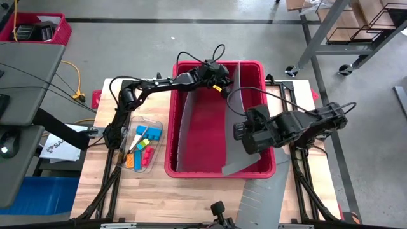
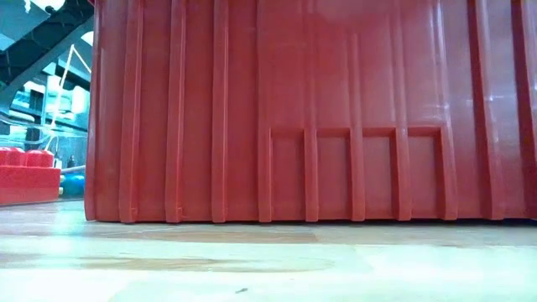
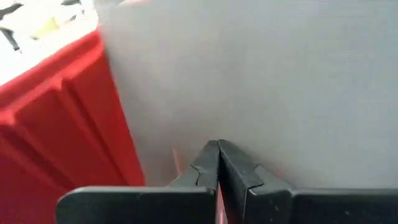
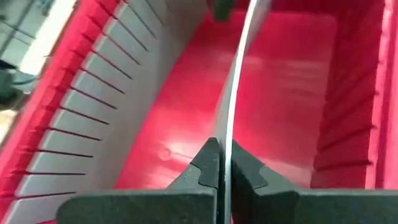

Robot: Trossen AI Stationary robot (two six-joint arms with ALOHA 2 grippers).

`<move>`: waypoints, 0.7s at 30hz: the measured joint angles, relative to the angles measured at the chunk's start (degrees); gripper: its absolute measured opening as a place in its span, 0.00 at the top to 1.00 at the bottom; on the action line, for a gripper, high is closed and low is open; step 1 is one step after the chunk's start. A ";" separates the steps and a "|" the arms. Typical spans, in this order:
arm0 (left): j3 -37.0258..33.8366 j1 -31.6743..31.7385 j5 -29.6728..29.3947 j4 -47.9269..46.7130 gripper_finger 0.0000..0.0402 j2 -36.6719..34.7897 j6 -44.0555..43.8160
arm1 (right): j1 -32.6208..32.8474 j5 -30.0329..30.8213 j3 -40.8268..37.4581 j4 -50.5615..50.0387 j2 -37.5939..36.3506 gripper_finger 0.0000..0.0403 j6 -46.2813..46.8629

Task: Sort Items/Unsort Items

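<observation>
Both arms work inside the red bin [image 1: 264, 166]: the right gripper [image 4: 224, 163] pinches a grey divider sheet [image 4: 239, 81]; the left gripper [image 3: 218, 163] is clenched against the same sheet. The items [image 1: 141, 150] lie untouched in a clear tray [image 1: 157, 128] beside the bin; sorting seems not yet begun.

floor: grey concrete [image 1: 159, 38] lying around the table, dark line crossing the top | upper left: red crate [image 1: 35, 28] sitting | upper right: metal rack on casters [image 1: 331, 38] standing | left edge: grey desk [image 1: 19, 114] showing | lower left: blue bin [image 1: 44, 194] resting
</observation>
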 joint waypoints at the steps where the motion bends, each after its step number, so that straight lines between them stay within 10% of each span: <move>1: 0.05 -0.05 0.20 0.43 1.00 -0.09 0.00 | 0.17 -0.29 -1.08 0.08 -0.37 1.00 1.30; 21: -0.99 -0.64 -1.56 -5.92 1.00 -0.09 5.33 | -2.90 0.48 2.14 0.34 -2.04 1.00 -12.57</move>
